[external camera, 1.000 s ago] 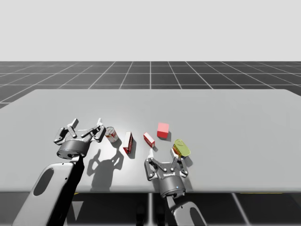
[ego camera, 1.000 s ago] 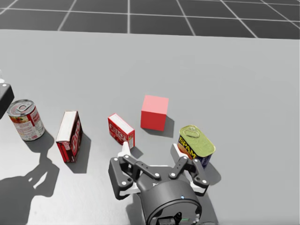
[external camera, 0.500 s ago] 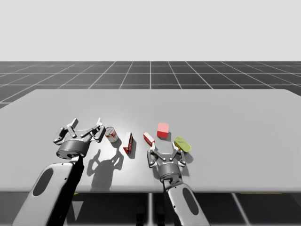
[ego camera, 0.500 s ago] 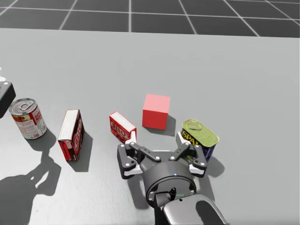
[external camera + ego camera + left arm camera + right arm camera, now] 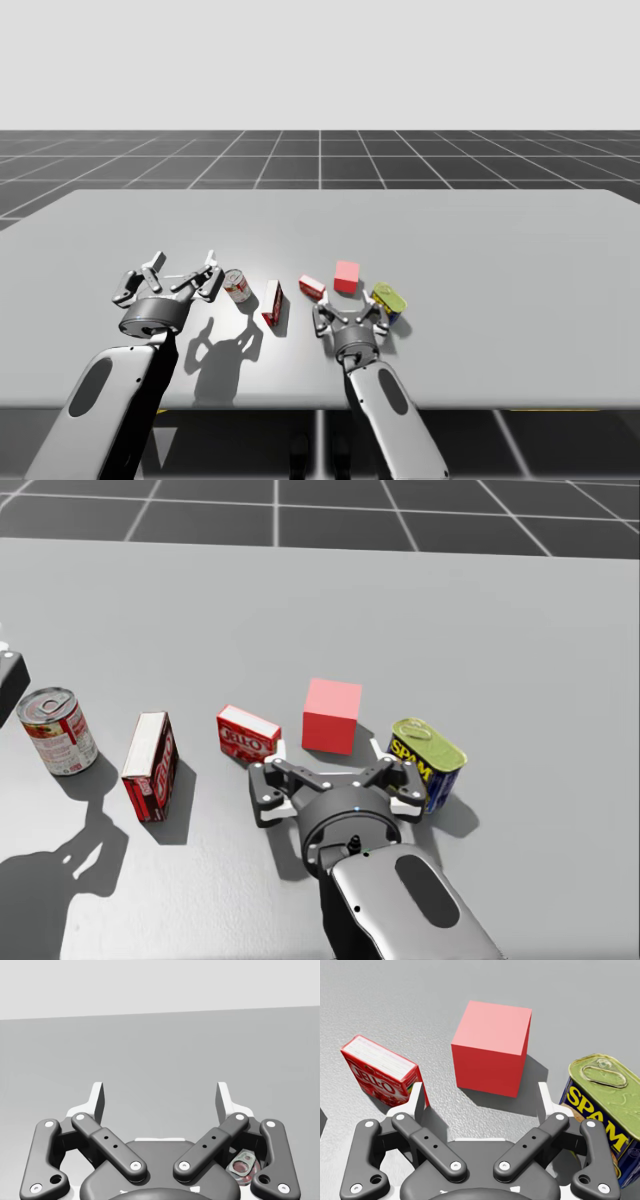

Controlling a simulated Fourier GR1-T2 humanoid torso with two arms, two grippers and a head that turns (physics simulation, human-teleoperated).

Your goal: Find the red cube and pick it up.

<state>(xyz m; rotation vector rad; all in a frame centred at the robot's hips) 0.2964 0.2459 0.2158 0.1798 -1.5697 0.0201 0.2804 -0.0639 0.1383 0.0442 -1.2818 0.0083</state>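
Note:
The red cube (image 5: 347, 276) (image 5: 332, 715) (image 5: 491, 1055) sits on the grey table (image 5: 500, 260) between a small red box and an oblong blue can. My right gripper (image 5: 349, 312) (image 5: 328, 752) (image 5: 481, 1092) is open and low over the table. The cube lies just ahead of its fingertips, in line with the gap between them. One finger rests against the small red box (image 5: 311, 288) (image 5: 248, 734) (image 5: 379, 1071). The other is against the yellow-topped blue can (image 5: 388, 299) (image 5: 427, 762) (image 5: 600, 1095). My left gripper (image 5: 183, 275) (image 5: 160, 1092) hangs open and holds nothing.
A red-and-white round can (image 5: 237, 285) (image 5: 55, 730) (image 5: 243, 1166) stands beside my left gripper. A tall red box (image 5: 272, 302) (image 5: 148, 765) stands between that can and the small red box. Bare table stretches behind and to the right of the cube.
My right gripper has moved forward toward the cube. The small red box has turned and slid left; the blue can has shifted back. My left arm has stayed still.

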